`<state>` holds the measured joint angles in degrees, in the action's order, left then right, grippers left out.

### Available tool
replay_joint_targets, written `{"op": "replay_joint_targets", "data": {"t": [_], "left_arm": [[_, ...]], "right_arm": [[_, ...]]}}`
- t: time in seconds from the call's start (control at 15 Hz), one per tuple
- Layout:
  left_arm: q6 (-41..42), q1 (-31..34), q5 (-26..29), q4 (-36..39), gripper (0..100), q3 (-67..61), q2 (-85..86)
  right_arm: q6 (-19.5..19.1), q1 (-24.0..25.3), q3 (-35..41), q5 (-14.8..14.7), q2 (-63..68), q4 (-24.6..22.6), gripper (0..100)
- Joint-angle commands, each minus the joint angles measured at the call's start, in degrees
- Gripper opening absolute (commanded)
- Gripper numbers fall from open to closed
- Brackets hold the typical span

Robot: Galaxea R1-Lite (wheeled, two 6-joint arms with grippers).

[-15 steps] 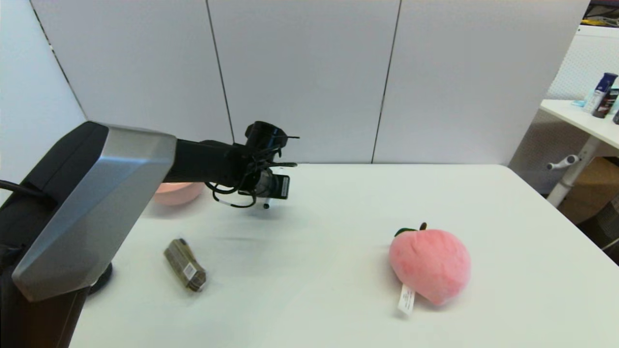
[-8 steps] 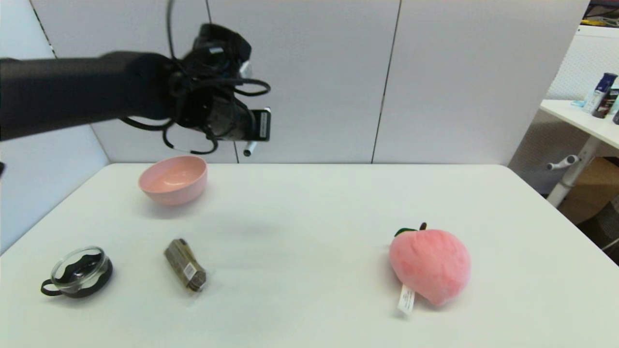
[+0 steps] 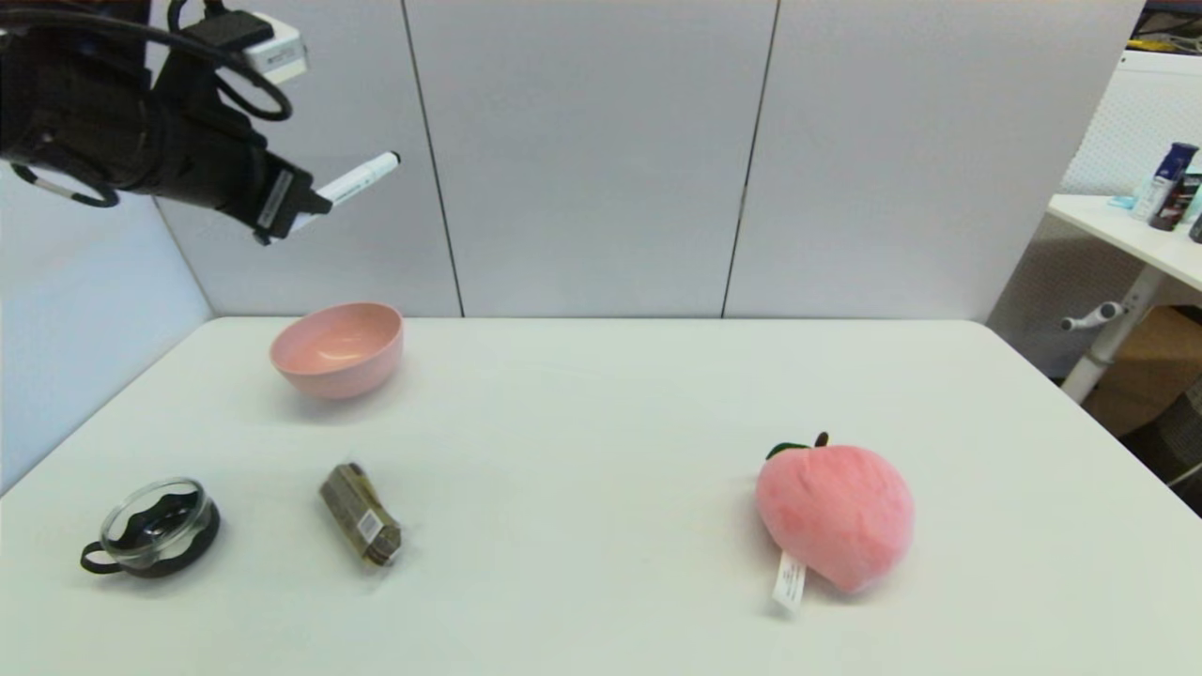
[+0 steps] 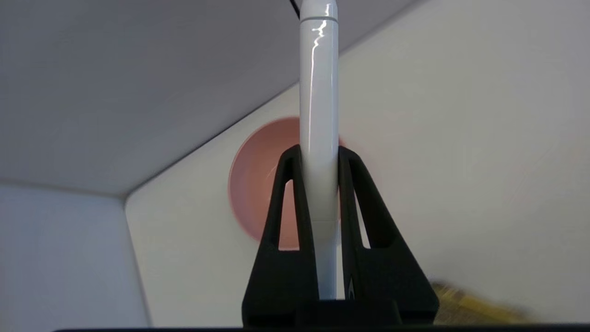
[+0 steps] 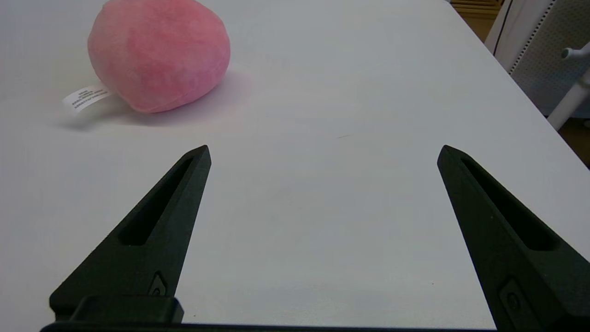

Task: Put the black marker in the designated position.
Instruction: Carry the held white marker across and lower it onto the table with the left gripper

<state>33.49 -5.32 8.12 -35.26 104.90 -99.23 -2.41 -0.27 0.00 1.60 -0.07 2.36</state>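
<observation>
Fingers (image 4: 288, 193) on our left gripper (image 3: 296, 208) are clamped tight on the black marker (image 3: 352, 182), one on each side of its white barrel, and we've got it held way up in the air over the far left of the white table (image 3: 610, 422). In the head view the marker sticks out of the gripper slanting up toward the wall panels, black tip at the free end. From the left wrist view we see the barrel running straight out between the fingers with the pink bowl (image 3: 338, 348) down below behind it. On the table we've also got a brown wrapped snack bar (image 3: 360, 515) near the front left, a round glass lid with a black rim (image 3: 152, 527) left of that, and a plush peach (image 3: 834, 512) off to the right. Our right gripper (image 5: 322, 152) sits low over the table near the peach, fingers spread wide with nothing between them.
</observation>
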Motion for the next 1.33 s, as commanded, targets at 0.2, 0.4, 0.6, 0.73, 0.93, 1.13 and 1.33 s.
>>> {"op": "replay_joint_targets", "data": {"t": [0.2, 0.4, 0.6, 0.73, 0.93, 1.13, 1.33], "left_arm": [[59.2, 15.9, 25.4, -17.3, 0, -15.9, -0.9], [73.8, 18.5, 24.6, -20.1, 0, -18.9, -4.6], [81.6, 19.9, 24.3, -19.9, 0, -20.2, -8.6], [81.6, 19.8, 24.3, -17.5, 0, -19.8, -11.2], [79.8, 19.8, 24.6, -14.0, 0, -19.6, -13.3], [75.7, 19.8, 24.9, -11.7, 0, -19.0, -14.6], [72.9, 19.8, 25.1, -11.3, 0, -18.5, -14.9]], "right_arm": [[0.0, 0.0, 0.0, 0.1, 0.1, 0.0, 100], [0.0, 0.0, 0.0, 0.1, 0.1, 0.0, 100], [0.0, 0.0, 0.0, 0.1, 0.1, 0.0, 100], [0.0, 0.0, 0.0, 0.1, 0.1, 0.0, 100], [0.0, 0.0, 0.0, 0.1, 0.1, 0.0, 100], [0.0, 0.0, 0.0, 0.1, 0.1, 0.0, 100], [0.0, 0.0, 0.0, 0.1, 0.1, 0.0, 100]]}}
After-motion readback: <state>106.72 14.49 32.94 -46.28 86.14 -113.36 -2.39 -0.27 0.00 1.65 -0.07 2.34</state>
